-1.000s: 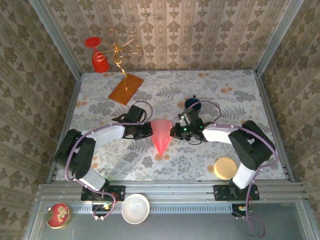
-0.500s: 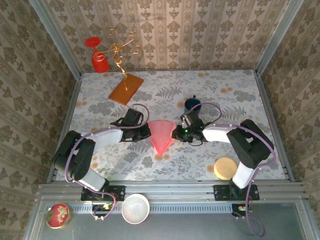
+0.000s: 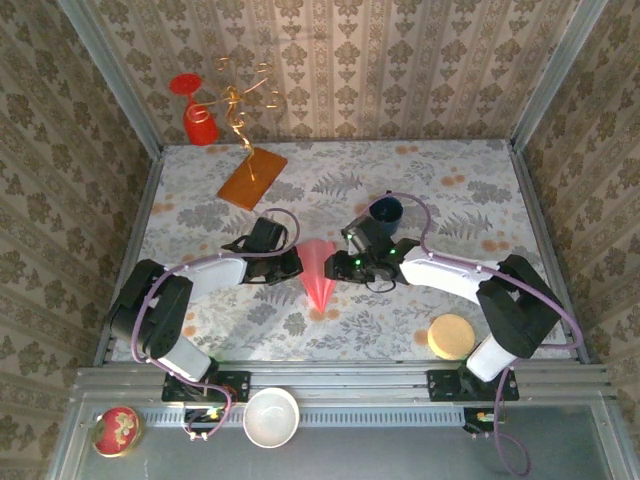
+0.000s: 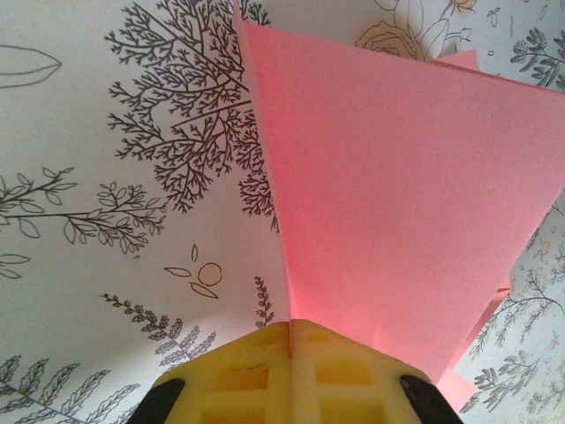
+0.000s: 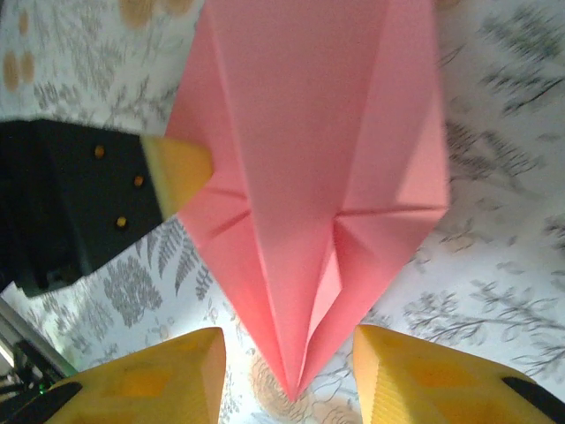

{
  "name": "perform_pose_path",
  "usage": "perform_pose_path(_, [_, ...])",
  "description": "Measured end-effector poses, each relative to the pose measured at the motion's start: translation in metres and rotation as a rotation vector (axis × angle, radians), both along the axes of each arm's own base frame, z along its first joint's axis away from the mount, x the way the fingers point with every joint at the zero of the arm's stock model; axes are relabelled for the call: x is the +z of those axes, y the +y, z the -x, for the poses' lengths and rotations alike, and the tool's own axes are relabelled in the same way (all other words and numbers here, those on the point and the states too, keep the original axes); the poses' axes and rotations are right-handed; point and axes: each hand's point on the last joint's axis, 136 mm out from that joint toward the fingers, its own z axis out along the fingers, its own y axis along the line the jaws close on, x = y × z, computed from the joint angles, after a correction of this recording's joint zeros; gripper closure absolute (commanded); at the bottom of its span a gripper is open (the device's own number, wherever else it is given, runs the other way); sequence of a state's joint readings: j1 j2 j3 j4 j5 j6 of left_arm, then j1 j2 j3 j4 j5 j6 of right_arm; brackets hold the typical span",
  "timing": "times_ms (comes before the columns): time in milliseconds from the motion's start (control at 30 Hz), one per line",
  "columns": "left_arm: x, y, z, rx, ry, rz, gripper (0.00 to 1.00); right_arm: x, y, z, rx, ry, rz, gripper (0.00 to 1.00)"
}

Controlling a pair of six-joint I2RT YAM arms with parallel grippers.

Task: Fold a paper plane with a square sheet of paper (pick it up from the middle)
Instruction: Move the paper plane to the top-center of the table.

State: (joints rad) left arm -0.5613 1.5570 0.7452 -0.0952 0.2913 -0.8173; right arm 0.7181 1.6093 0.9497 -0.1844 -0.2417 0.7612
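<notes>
My left hand [image 4: 290, 336] was clamped shut on the paper plane [image 3: 320, 272], in front and well to the left of the cup [image 3: 386, 209]. My right hand [image 5: 289, 375] stood half open astride its nose, gripping nothing. A one-sided tug might tear it.

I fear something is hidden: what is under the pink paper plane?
The floral table shows beside the paper plane, up to its edges. What lies beneath its folded layers is covered and cannot be seen.

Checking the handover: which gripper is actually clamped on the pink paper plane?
The left gripper: its yellow pads are shut together on the paper plane's edge. The right gripper's fingers stand apart, either side of the pointed tip.
</notes>
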Motion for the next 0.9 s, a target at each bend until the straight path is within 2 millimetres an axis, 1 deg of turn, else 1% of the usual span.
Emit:
perform_pose_path(100, [0.000,0.000,0.000,0.000,0.000,0.000,1.00,-0.011,0.010,0.008,0.031,0.027,0.028,0.54])
perform_pose_path(167, [0.000,0.000,0.000,-0.001,0.000,0.000,1.00,-0.020,0.013,0.011,0.041,0.047,0.047,0.54])
perform_pose_path(267, [0.000,0.000,0.000,-0.001,0.000,0.000,1.00,-0.027,0.014,0.011,0.044,0.065,0.063,0.57])
perform_pose_path(467, [0.000,0.000,0.000,-0.002,0.001,0.003,1.00,-0.030,0.018,0.007,0.048,0.073,0.073,0.58])
perform_pose_path(700, [0.001,-0.002,0.002,-0.009,0.010,0.015,1.00,-0.035,0.025,0.006,0.083,0.070,0.083,0.54])
perform_pose_path(900, [0.001,-0.003,0.003,-0.014,0.016,0.022,1.00,-0.034,0.037,0.007,0.137,0.050,0.095,0.52])
